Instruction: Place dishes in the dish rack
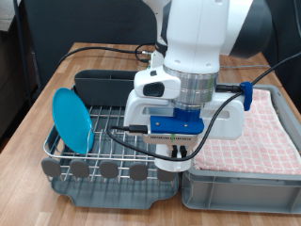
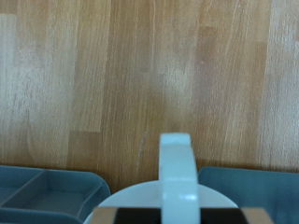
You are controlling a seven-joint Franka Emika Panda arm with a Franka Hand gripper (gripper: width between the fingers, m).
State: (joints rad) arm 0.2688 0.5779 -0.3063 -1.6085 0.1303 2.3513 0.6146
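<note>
The dish rack (image 1: 113,169) is a dark grey tray with a wire grid at the exterior view's lower left. Its tall cutlery box (image 1: 99,87) stands at the back. The light-blue plate (image 1: 73,121) stands on edge in the rack at its left side. My gripper (image 1: 173,153) hangs low over the rack's right front corner and is shut on the white mug (image 1: 170,164). In the wrist view the mug (image 2: 163,198) fills the space between my fingers, and its handle (image 2: 177,166) points away over the wood. The wooden spoon is not in view.
A grey bin (image 1: 240,184) with a pink checked towel (image 1: 259,127) stands right beside the rack on the exterior view's right. Black cables trail across the rack's back. The wooden table (image 2: 149,75) shows beyond the mug, with blue-grey rims (image 2: 47,191) on both sides.
</note>
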